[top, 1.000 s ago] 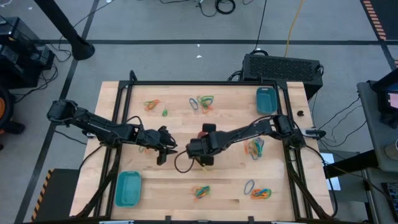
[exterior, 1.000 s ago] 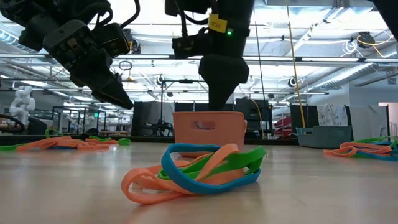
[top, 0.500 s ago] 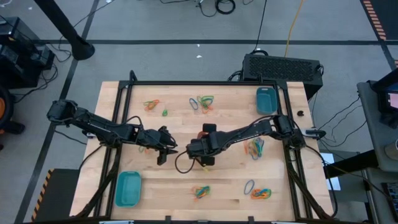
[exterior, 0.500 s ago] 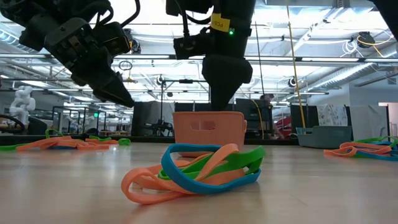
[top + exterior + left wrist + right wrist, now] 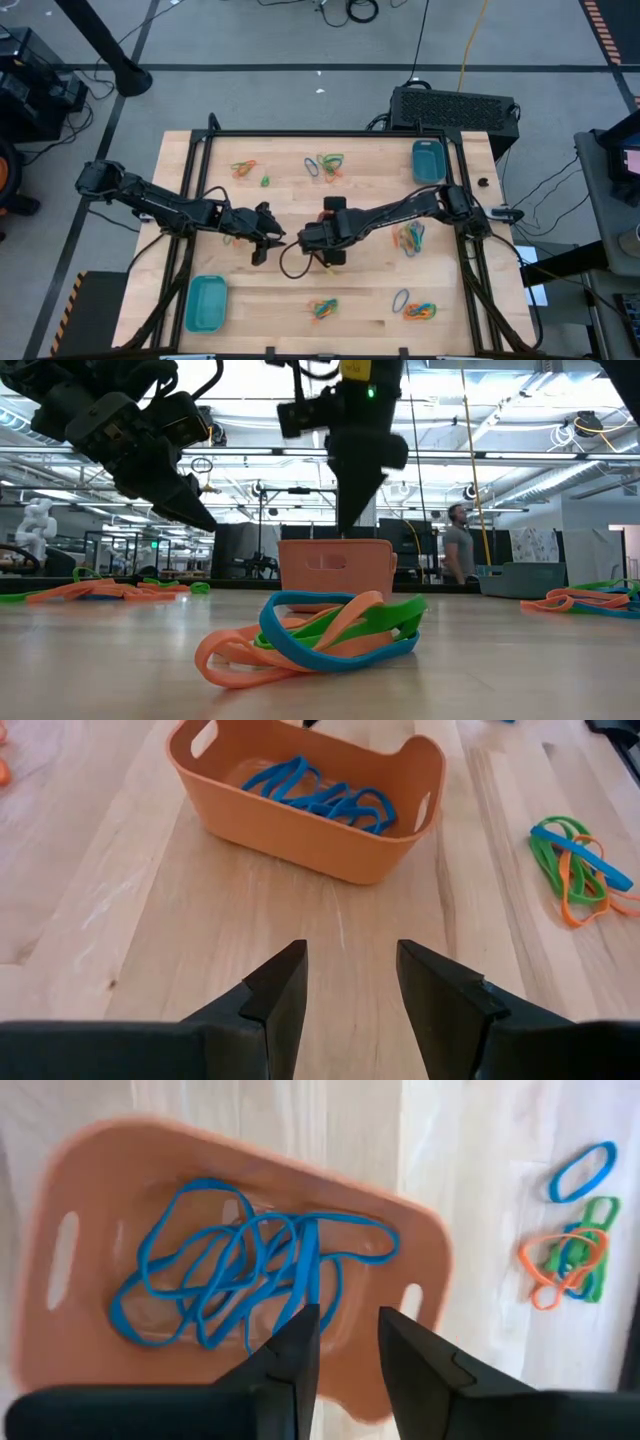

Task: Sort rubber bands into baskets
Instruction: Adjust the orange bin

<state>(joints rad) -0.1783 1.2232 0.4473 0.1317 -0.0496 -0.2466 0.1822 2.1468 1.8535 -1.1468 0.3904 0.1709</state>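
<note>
Wooden slatted tabletop [image 5: 360,290], workshop hall beyond.

Item 1: my left claw [image 5: 262,240], hovering low, fingers parted, holding nothing. One teal basket [image 5: 207,303] sits well behind and below it at the near-left corner.

Item 2: orange basket [image 5: 305,795], straight ahead of my left claw and directly under my right claw [image 5: 345,1345]. Contents: blue rubber bands [image 5: 240,1280] only.

Item 3: my right claw, raised above the basket; a second ago it sat lower and nearly closed, now its fingers stand apart and empty. Judgement: a blue band has just been dropped in; one more sorted.

Item 4: mixed band clusters [image 5: 418,310] beyond my right claw, unsorted. Second teal basket [image 5: 428,160] at the far-right corner.
</note>
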